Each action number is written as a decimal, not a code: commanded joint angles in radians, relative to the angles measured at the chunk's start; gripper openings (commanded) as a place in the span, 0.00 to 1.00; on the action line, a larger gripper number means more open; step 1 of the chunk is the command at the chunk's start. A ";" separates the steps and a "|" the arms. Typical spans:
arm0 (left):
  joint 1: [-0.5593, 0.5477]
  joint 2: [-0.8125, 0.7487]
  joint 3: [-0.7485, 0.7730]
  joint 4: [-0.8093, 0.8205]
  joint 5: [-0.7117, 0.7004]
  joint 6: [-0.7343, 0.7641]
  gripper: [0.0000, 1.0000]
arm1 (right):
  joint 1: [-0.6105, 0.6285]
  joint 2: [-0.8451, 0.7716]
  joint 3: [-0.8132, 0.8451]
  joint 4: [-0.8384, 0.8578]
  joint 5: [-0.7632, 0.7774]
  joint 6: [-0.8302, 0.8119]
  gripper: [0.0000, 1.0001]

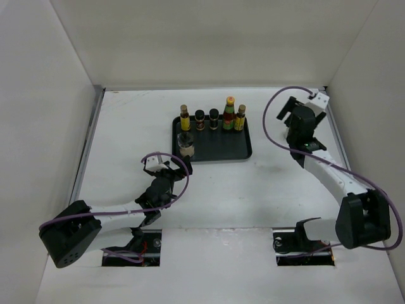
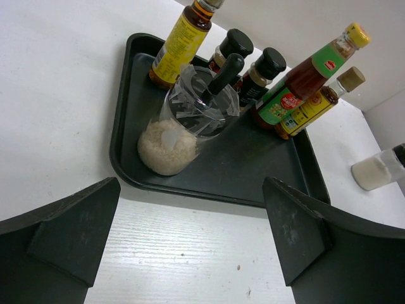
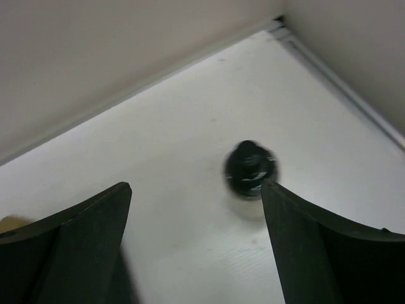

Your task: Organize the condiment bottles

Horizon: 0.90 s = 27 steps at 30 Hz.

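Cream granules fill a clear, black-handled jar (image 2: 169,144) on the tray (image 2: 253,166) at centre frame; a black-capped shaker (image 3: 250,172) stands on the table (image 3: 190,120), blurred. The left fingers (image 2: 69,228) and right fingers (image 3: 82,234) gape apart, empty.

Robot lab cell: bare white walls (image 1: 209,38) boxing white table (image 1: 253,190).
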<state>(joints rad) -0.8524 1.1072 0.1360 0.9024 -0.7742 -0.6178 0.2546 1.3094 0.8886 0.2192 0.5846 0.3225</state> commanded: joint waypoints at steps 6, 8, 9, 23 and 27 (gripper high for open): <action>-0.006 -0.009 0.031 0.050 0.010 -0.011 1.00 | -0.179 0.141 0.074 -0.129 -0.074 0.017 1.00; -0.004 -0.012 0.031 0.050 0.010 -0.011 1.00 | -0.199 0.198 0.105 -0.132 -0.112 0.012 1.00; -0.004 -0.010 0.031 0.050 0.010 -0.011 1.00 | -0.208 0.218 0.113 -0.132 -0.123 0.015 1.00; 0.008 0.003 0.036 0.052 0.010 -0.011 1.00 | -0.239 0.332 0.141 -0.012 -0.123 0.007 0.52; 0.006 -0.001 0.033 0.056 0.013 -0.011 1.00 | -0.156 0.204 0.055 0.009 -0.060 0.009 0.48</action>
<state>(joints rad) -0.8513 1.1091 0.1364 0.9024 -0.7723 -0.6178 0.0376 1.6432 0.9802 0.1341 0.4580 0.3290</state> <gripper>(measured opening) 0.997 0.680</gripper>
